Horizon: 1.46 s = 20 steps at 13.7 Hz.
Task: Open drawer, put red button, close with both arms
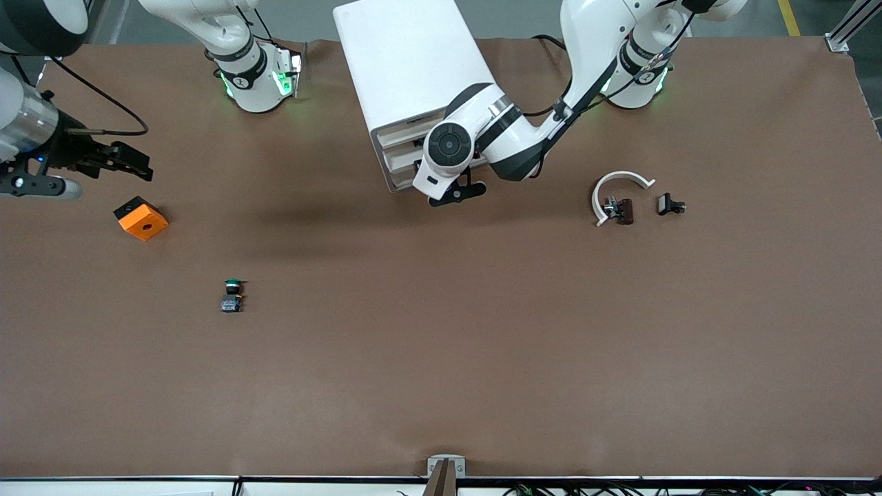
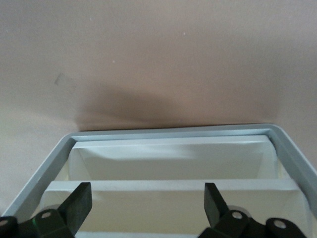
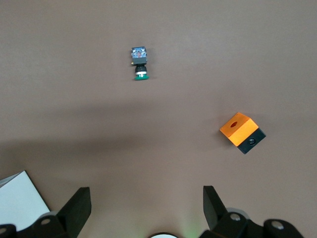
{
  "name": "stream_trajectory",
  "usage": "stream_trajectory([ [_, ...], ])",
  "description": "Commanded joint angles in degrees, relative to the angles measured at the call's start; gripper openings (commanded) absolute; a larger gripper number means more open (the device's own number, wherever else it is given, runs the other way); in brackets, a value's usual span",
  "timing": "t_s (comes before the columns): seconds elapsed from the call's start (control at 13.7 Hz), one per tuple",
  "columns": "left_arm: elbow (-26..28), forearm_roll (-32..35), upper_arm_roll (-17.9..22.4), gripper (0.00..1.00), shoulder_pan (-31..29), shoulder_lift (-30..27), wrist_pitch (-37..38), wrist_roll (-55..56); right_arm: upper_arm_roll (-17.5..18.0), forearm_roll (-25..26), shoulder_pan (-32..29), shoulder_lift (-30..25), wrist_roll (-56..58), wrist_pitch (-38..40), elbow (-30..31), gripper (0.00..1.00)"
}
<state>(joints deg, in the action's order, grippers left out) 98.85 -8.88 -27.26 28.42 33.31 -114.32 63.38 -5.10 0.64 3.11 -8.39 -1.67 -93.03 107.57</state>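
Observation:
The white cabinet (image 1: 406, 69) stands at the table's edge by the robots' bases, its cream drawer fronts (image 1: 398, 148) facing the front camera. My left gripper (image 1: 455, 194) hangs just in front of them, open and empty. In the left wrist view my left gripper (image 2: 147, 206) has its fingers (image 2: 79, 203) spread over the stepped drawer fronts (image 2: 168, 186); I cannot tell whether a drawer is pulled out. No red-capped button shows. My right gripper (image 1: 138, 165) is open and empty above the table at the right arm's end, also shown in its wrist view (image 3: 146, 208).
A green-capped button (image 1: 233, 295) (image 3: 139, 62) lies on the brown table. An orange block (image 1: 140, 218) (image 3: 241, 131) sits under my right gripper. A white arc with a dark part (image 1: 618, 200) and a small black piece (image 1: 670, 204) lie toward the left arm's end.

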Motion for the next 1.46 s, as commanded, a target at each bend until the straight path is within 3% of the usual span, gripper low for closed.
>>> stream_trajectory([
  [0.0, 0.9, -2.9, -0.8, 1.00, -0.3, -0.7, 0.4, 0.6, 1.1, 0.9, -3.6, -2.5, 4.6, 0.0, 1.6, 1.00],
  [0.29, 0.0, -4.2, -0.3, 1.00, -1.6, -1.8, 0.4, 4.3, 1.3, 0.9, -4.6, -1.8, 6.2, 1.5, -3.2, 1.00],
  [0.44, -2.3, -3.0, 0.9, 1.00, -5.5, -2.4, 1.4, 3.9, 1.7, 0.8, -3.7, 0.0, 3.3, 2.7, -8.0, 1.00],
  [0.59, -5.0, 5.3, 1.0, 1.00, -10.8, -3.2, 1.6, 4.2, 1.7, 0.7, -2.1, 1.9, -0.7, 4.1, -11.2, 1.00],
  [0.95, -5.6, 12.2, 0.9, 1.00, -24.2, -11.1, 6.8, 1.8, 1.6, 0.1, -2.2, 3.1, -0.3, 4.3, -14.8, 1.00],
  [1.39, -5.6, 16.0, 0.8, 1.00, -36.4, -20.9, 13.9, -16.6, 1.6, 0.1, -2.0, 3.1, -0.5, 4.2, -15.3, 1.00],
])
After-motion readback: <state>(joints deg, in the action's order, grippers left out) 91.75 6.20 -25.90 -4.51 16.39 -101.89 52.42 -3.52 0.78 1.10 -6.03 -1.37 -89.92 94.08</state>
